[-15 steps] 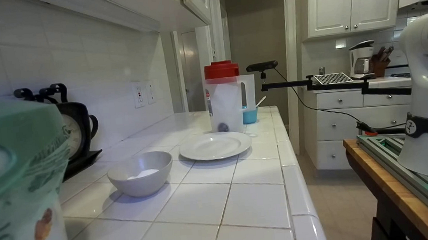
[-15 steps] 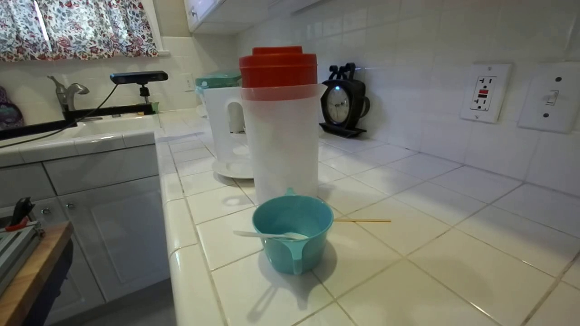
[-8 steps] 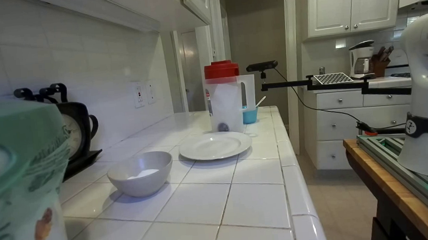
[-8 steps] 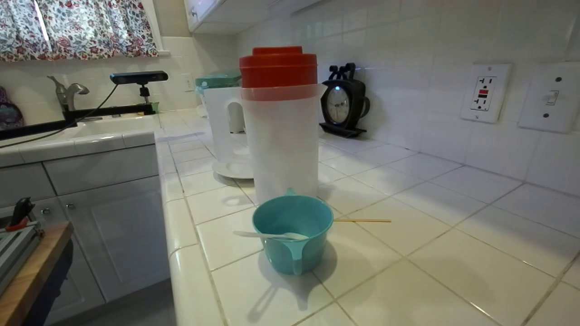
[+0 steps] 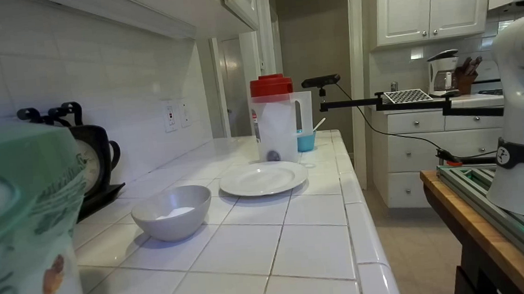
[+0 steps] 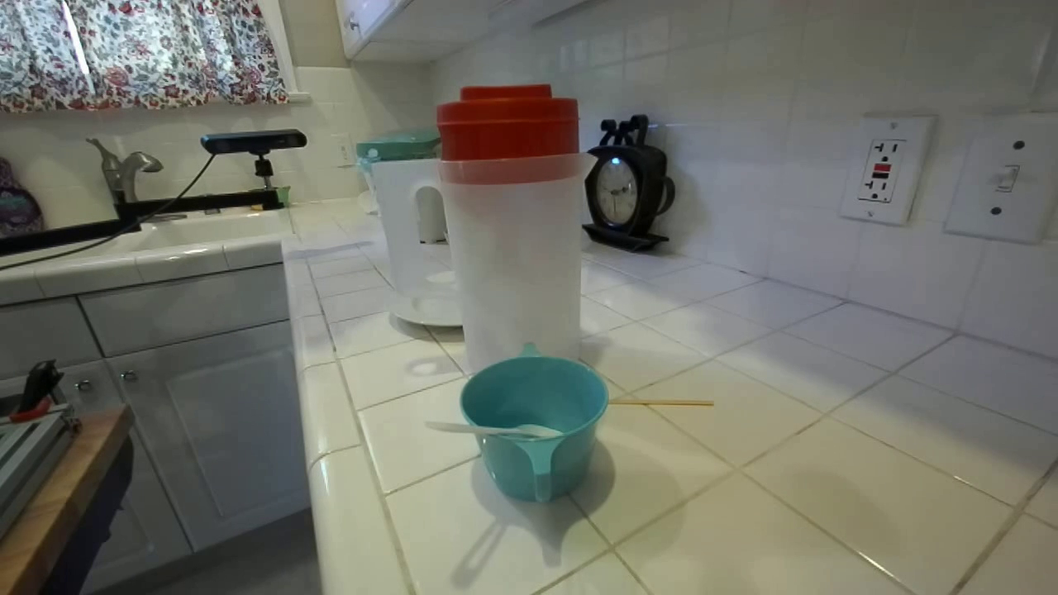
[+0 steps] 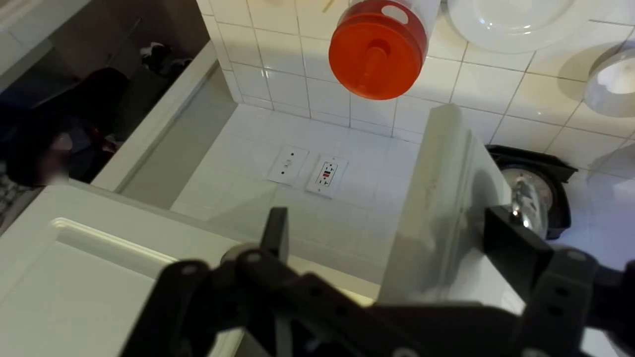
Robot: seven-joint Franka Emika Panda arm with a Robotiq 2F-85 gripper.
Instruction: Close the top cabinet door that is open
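Our gripper (image 7: 389,225) is spread wide; in the wrist view the cabinet door (image 7: 441,223) shows between its fingers (image 7: 513,248). Gap on the 9 o'clock side. The 3 o'clock finger sits just beside the door's face and knob (image 7: 530,206); contact we can't tell. Pitcher (image 7: 372,62) at 12 o'clock, apart. Door: white, moulded, standing open, at 12 o'clock in an exterior view, above the table (image 5: 316,248).
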